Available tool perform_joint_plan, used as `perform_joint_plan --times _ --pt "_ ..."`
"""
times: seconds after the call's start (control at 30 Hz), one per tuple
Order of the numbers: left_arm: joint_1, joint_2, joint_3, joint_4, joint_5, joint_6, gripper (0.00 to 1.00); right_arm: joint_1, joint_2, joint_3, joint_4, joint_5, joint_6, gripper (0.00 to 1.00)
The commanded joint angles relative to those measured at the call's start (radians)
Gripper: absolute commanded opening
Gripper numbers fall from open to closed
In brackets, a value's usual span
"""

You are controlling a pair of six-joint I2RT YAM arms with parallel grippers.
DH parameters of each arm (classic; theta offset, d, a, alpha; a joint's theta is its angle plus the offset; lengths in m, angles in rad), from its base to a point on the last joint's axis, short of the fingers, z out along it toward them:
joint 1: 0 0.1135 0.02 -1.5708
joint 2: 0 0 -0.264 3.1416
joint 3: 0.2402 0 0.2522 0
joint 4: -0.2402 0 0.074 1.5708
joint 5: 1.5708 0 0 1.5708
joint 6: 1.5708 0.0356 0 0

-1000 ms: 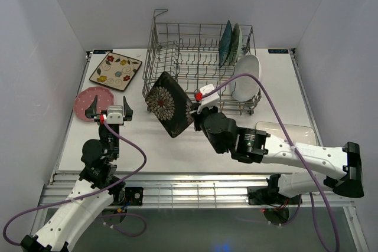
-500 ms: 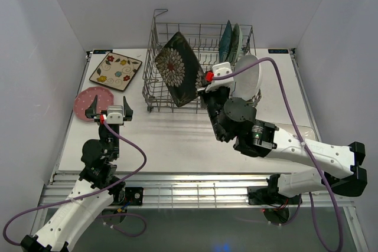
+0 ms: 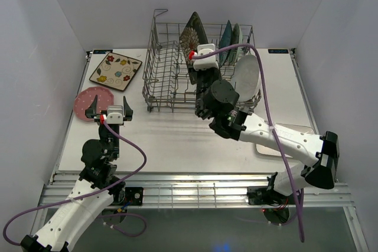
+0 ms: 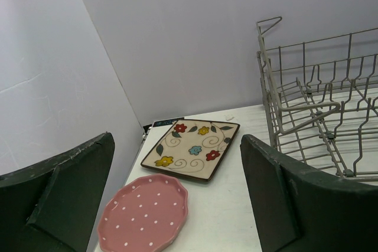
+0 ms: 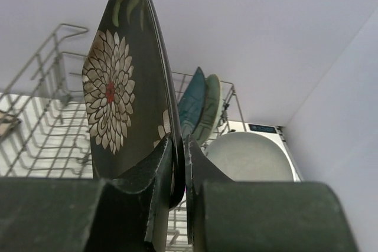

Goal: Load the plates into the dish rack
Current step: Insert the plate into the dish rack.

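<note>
The dark patterned square plate [image 3: 192,32] stands on edge, nearly upright, over the middle of the dish rack [image 3: 158,70], its upper corner rising above the rack's back rim. The right fingers [image 5: 155,172] are closed on its near side edge, one on each face, and the white chrysanthemum pattern faces left in the right wrist view. Whether its lower edge already sits between the tines cannot be told, since the arm hides it. Just to its right inside the rack the teal square plate [image 3: 226,42] and the mint-green round plate [image 3: 237,42] stand upright side by side, and beyond them the white oval plate [image 3: 247,78] leans at the rack's right end. The rack's left half holds only bare wire tines. On the tabletop [image 3: 165,140] to the right of the rack, the white rectangular plate [image 3: 269,150] lies flat, partly covered by the right arm's forearm. Left of the rack, the cream floral square plate [image 3: 116,70] lies flat near the far left corner, and the pink dotted round plate [image 3: 93,101] lies just in front of it, close but apart. The left fingers [image 4: 65,187] hover spread wide apart and hold nothing, near the pink plate and pointing toward both left-hand plates.
</note>
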Motion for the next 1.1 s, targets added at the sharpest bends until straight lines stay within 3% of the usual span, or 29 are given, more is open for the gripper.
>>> perform_joint_plan --times 0.0,0.43,1.07 --pt "0.001 -0.004 -0.004 0.007 0.001 0.001 0.98 -0.069 -0.007 0.115 0.229 -0.017 -0.038 0.08" --pt "0.000 0.004 -0.004 0.005 0.004 -0.002 0.98 -0.256 0.194 0.305 0.157 -0.043 -0.032 0.08" --pt "0.001 0.005 -0.010 0.007 0.007 -0.002 0.98 -0.385 0.578 0.658 0.061 -0.043 -0.115 0.08"
